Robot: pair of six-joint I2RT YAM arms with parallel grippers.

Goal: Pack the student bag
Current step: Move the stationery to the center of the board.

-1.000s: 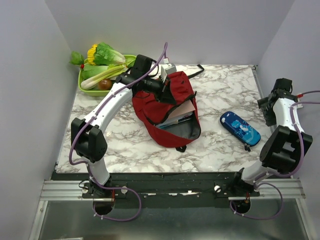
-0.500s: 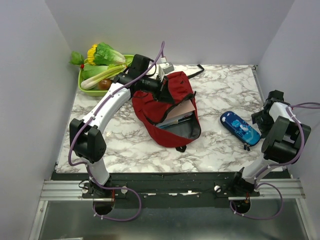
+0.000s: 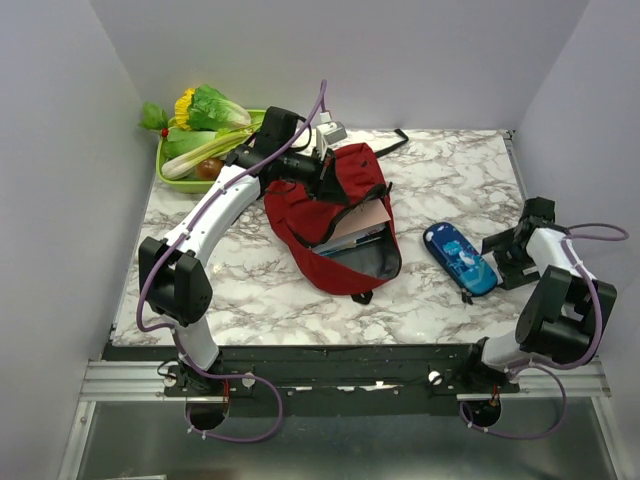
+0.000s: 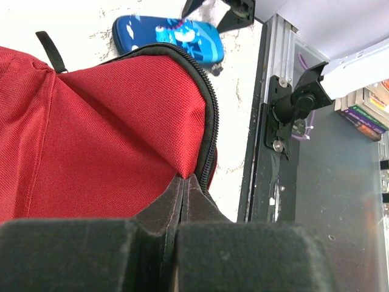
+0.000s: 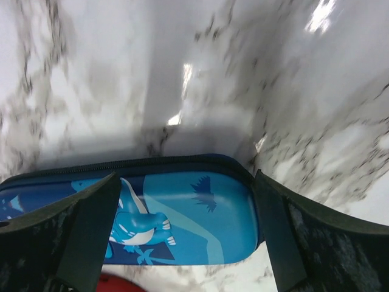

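Note:
The dark red student bag [image 3: 300, 215] lies mid-table with its mouth open toward the near edge, and books [image 3: 352, 228] show inside. My left gripper [image 3: 322, 178] is shut on a pinch of the bag's red fabric by the zipper, seen close in the left wrist view [image 4: 184, 176] against the bag [image 4: 109, 134]. The blue patterned pencil case [image 3: 458, 258] lies right of the bag. My right gripper [image 3: 497, 255] is open, low over the case's right end; in the right wrist view [image 5: 185, 176] one finger shows in front of the case [image 5: 182, 213] and the other by its end.
A green tray [image 3: 165, 172] of vegetables stands at the back left. A black strap [image 3: 392, 143] lies behind the bag. The table's right edge is close to my right arm.
My right arm has swung down and left to the pencil case, and the case has shifted left toward the bag. My left gripper keeps its hold on the bag.

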